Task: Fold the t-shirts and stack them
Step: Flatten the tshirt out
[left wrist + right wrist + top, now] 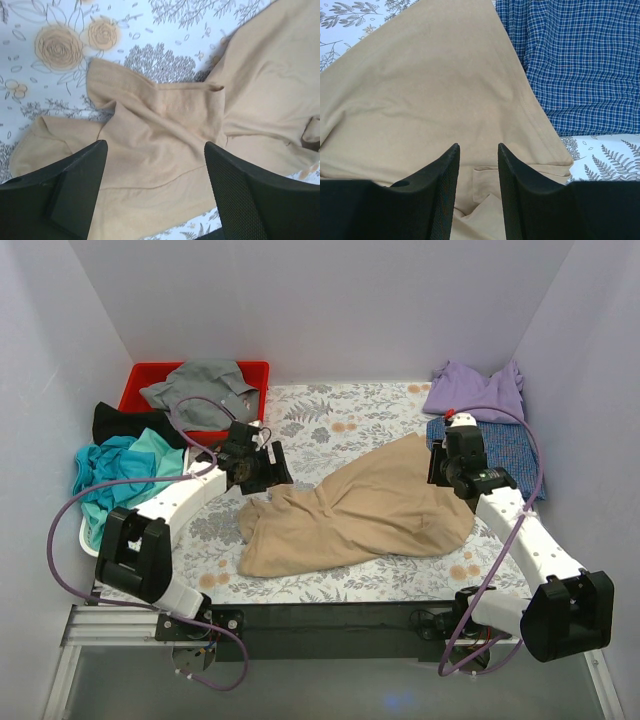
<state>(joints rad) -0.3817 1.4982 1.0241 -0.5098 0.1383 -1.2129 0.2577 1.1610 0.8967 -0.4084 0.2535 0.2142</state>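
Across the middle of the table (330, 425) the tan t-shirt (370, 508) lies rumpled. It looks soft, light and prone to sag. Left gripper (155, 146) hovers spread wide over what appears to be the collar end. Right gripper (478, 147), narrowly parted and empty, hovers over a stitched hem corner. Recommended hold: pinch the hem edges.

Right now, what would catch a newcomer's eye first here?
The tan t-shirt sprawls crumpled across the flowered table, the left claw open above its bunched left end and the right claw above its right corner. At the back left a red bin holds a grey shirt; a lavender shirt and a blue-checked shirt lie at the far right.
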